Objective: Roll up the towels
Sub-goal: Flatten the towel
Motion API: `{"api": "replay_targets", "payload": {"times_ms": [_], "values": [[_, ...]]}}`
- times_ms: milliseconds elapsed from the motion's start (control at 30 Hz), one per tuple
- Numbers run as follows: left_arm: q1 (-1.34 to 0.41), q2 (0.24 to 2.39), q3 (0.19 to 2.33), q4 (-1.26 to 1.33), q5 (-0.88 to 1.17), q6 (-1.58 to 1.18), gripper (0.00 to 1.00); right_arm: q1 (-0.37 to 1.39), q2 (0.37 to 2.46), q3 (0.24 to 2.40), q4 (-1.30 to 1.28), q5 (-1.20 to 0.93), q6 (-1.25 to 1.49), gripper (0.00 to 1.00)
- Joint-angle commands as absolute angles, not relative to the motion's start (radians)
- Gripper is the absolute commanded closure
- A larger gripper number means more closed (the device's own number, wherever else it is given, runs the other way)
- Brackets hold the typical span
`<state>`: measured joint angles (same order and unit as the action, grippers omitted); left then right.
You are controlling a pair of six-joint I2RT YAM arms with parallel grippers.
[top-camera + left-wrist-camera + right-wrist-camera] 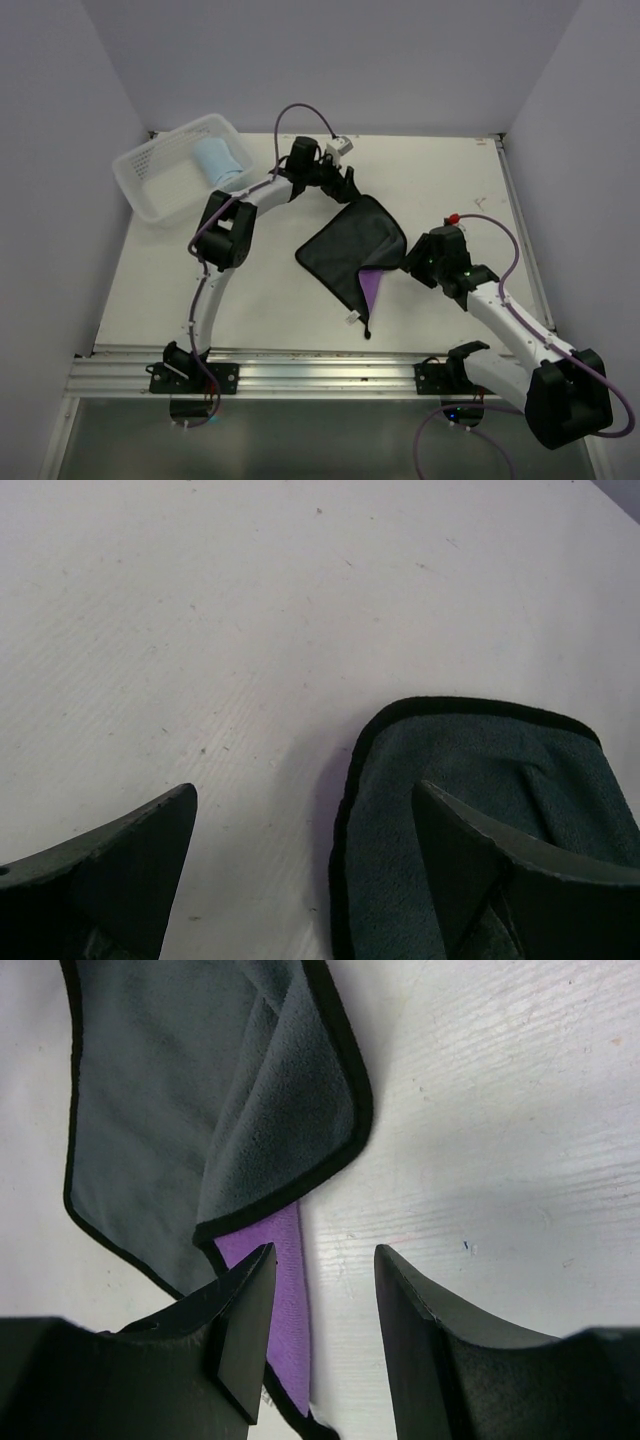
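The purple towel with the dark grey face (pixel 352 252) lies folded on the table's middle, a purple strip showing at its near edge (pixel 373 287). My left gripper (pixel 343 185) is open at the towel's far corner; in the left wrist view (pixel 305 825) one finger is over the grey cloth (pixel 500 770), the other over bare table. My right gripper (pixel 407 262) is open at the towel's right edge; its wrist view (pixel 325 1290) shows the purple strip (pixel 288 1260) between the jaws below the grey fold (pixel 200 1090). The light blue towel (pixel 218 161) sits rolled in the basket.
The white lattice basket (pixel 160 175) stands at the table's far left corner. A small red thing (pixel 453 216) and a purple cable (pixel 500 235) are attached to my right arm. The walls close in on three sides.
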<state>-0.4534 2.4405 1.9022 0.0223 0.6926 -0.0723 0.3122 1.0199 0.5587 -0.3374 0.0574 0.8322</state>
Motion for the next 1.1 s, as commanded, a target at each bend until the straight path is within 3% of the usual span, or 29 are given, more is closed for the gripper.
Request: {"api": "replay_targets", "payload": {"times_ms": [0,100,167,267,300,467,500,567,600,733,900,1067], "values": [[-0.465,2.467,1.939,0.089,0.755,-0.110,0.09,0.305,1.015,0.542,-0.305,0.040,0.818,0.52],[-0.475,2.482,1.944,0.097,0.759,-0.117,0.11,0.304,1.025,0.538,-0.293,0.032,0.821,0.52],[-0.482,2.496,1.957,0.083,0.764,-0.129,0.18,0.304,1.031,0.537,-0.285,0.025,0.821,0.52],[-0.485,2.536,2.013,0.054,0.755,-0.147,0.40,0.301,1.029,0.538,-0.287,0.021,0.816,0.52],[-0.485,2.537,2.010,0.057,0.752,-0.152,0.53,0.302,1.028,0.538,-0.288,0.021,0.816,0.52],[-0.485,2.490,1.938,0.109,0.765,-0.178,0.72,0.301,0.993,0.531,-0.310,0.026,0.810,0.52],[-0.485,2.484,1.930,0.113,0.767,-0.181,0.80,0.301,0.986,0.528,-0.313,0.025,0.810,0.52],[-0.485,2.459,1.907,0.117,0.769,-0.187,0.89,0.301,0.970,0.523,-0.319,0.023,0.816,0.52],[-0.483,2.450,1.898,0.117,0.767,-0.192,1.00,0.301,0.963,0.523,-0.324,0.020,0.819,0.52],[-0.474,2.369,1.810,0.120,0.735,-0.195,1.00,0.301,0.931,0.519,-0.337,0.021,0.816,0.52],[-0.465,2.123,1.551,0.123,0.563,-0.160,1.00,0.298,0.952,0.517,-0.324,0.025,0.821,0.52],[-0.457,1.872,1.320,0.060,0.378,-0.178,1.00,0.293,1.054,0.506,-0.209,0.005,0.859,0.64]]}}
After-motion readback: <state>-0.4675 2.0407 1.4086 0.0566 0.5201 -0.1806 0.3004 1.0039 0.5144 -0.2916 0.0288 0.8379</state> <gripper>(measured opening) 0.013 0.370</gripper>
